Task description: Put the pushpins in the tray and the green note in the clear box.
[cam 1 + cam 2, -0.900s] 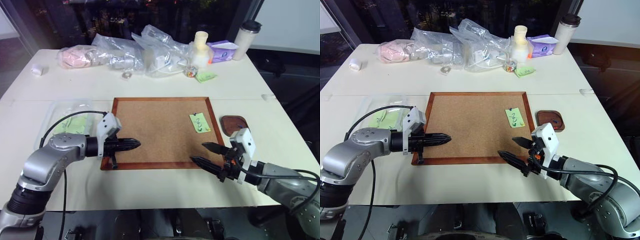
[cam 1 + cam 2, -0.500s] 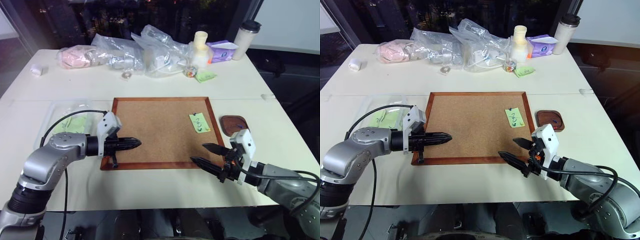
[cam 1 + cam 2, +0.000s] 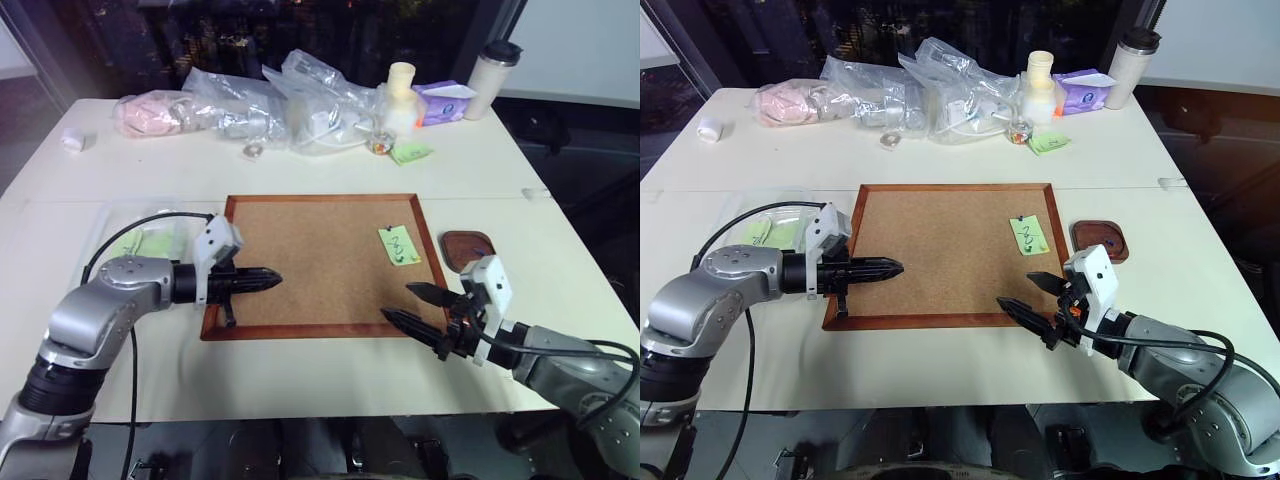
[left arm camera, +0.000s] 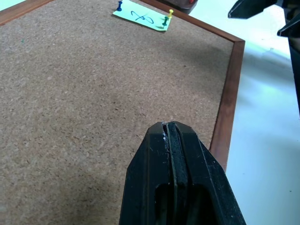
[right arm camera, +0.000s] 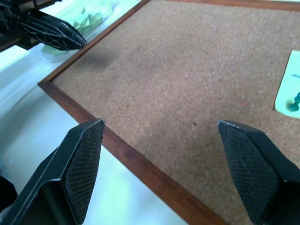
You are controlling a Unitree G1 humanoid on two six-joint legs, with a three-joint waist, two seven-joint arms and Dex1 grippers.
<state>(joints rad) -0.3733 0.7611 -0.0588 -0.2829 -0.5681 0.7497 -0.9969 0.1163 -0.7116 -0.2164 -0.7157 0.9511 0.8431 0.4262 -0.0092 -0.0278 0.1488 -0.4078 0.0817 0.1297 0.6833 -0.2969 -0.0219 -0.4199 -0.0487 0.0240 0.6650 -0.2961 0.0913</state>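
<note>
Your right gripper (image 3: 418, 305) hovers with jaws wide open at the cork board (image 3: 300, 250)'s near right corner. The green note (image 3: 399, 244) lies pinned just beyond it, long axis toward the table's far edge, pushpins (image 4: 165, 20) at its ends. Your left gripper (image 3: 272, 281), jaws closed and empty, sits farther away. The tray (image 3: 468, 248) lies right of the board, the clear box (image 3: 120, 235) left.

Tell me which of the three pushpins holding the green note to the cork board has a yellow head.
The pushpin at the note's corner nearer the board's wooden frame has the yellow head; the other two pushpins have a blue head and a green head.
</note>
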